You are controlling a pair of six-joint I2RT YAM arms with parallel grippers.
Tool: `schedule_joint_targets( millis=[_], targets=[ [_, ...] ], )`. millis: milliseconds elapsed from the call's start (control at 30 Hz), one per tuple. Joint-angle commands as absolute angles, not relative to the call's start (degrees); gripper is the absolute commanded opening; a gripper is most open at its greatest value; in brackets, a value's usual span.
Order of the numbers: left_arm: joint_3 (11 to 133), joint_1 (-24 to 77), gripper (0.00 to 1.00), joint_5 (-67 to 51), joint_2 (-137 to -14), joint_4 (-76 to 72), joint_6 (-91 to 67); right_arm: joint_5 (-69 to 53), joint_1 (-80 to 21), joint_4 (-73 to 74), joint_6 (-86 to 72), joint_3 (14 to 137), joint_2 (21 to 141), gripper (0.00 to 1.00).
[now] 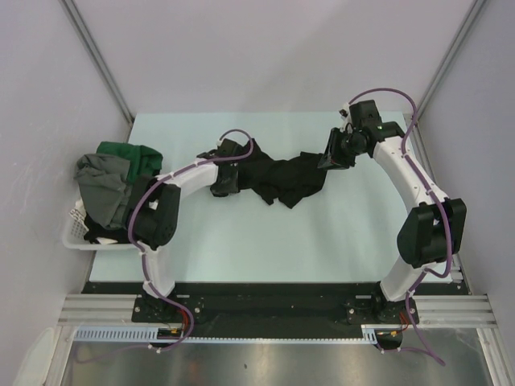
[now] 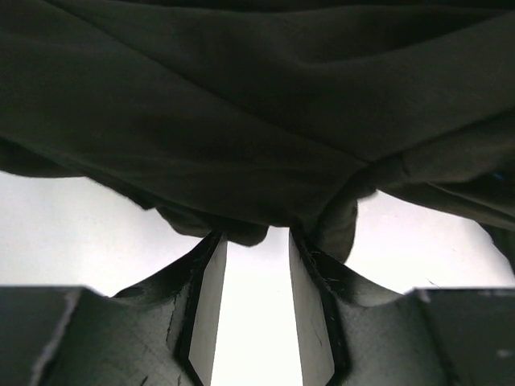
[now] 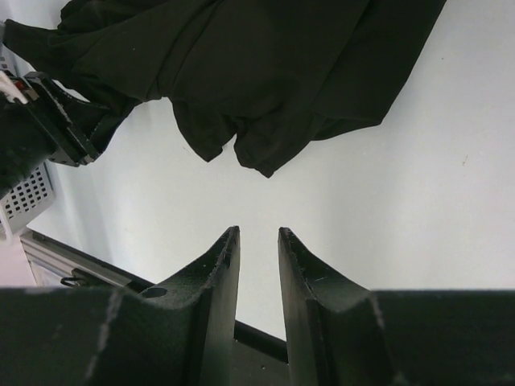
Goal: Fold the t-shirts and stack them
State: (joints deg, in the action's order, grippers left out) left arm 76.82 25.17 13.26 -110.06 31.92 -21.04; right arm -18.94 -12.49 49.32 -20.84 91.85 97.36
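Pale table: black t-shirt mid-frame crumpled, nothing folded; left gripper half-parted at cloth, hold unclear; right gripper ajar, empty; other shirts heaped left.

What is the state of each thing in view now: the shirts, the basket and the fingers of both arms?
Black shirt: unfolded, crumpled on the table.
Green shirt: bunched on top of the basket pile.
Grey shirt: bunched in the basket.
Basket: full, shirts heaped above its rim.
Left fingers: apart, black cloth draped at their tips.
Right fingers: slightly apart, nothing between them.
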Motion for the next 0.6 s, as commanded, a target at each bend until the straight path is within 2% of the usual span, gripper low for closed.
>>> schedule_joint_targets(
  millis=[0, 267, 567],
  targets=[
    [78.3, 25.4, 0.42, 14.9, -111.7, 30.6, -21.7, -19.7, -12.0, 50.3, -19.6, 94.7, 97.4, 0.31],
    [77.8, 25.4, 0.39, 16.1, -112.6, 28.5, -21.4, -19.8, -12.0, 51.9, -19.1, 96.4, 98.2, 0.31],
    [77.9, 25.4, 0.28, 16.5, -113.0, 27.2, -20.8, -20.0, -12.5, 52.8, -19.4, 98.2, 99.6, 0.31]
  ],
)
